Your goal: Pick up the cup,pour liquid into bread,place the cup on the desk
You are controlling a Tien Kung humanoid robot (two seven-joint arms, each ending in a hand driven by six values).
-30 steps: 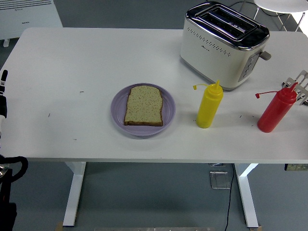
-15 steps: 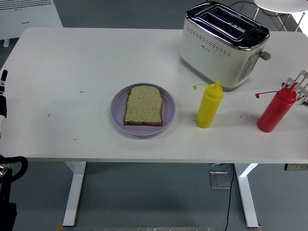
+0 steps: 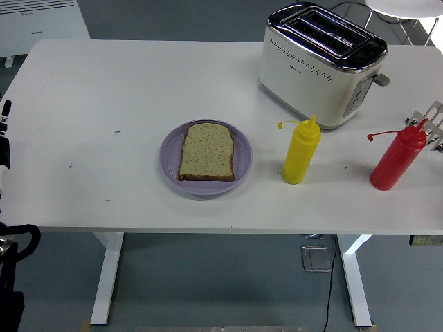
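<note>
The right hand (image 3: 432, 123) is out of view; its grip cannot be told. No cup is visible. The yellow bottle (image 3: 301, 152) stands upright right of the bread (image 3: 207, 151) on its plate (image 3: 170, 166). Nothing appears started: picking, pouring, placing all remain.

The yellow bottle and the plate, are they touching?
Apart. The head view shows a strip of bare white table between the yellow bottle and the right rim of the purple plate that holds the bread.
</note>
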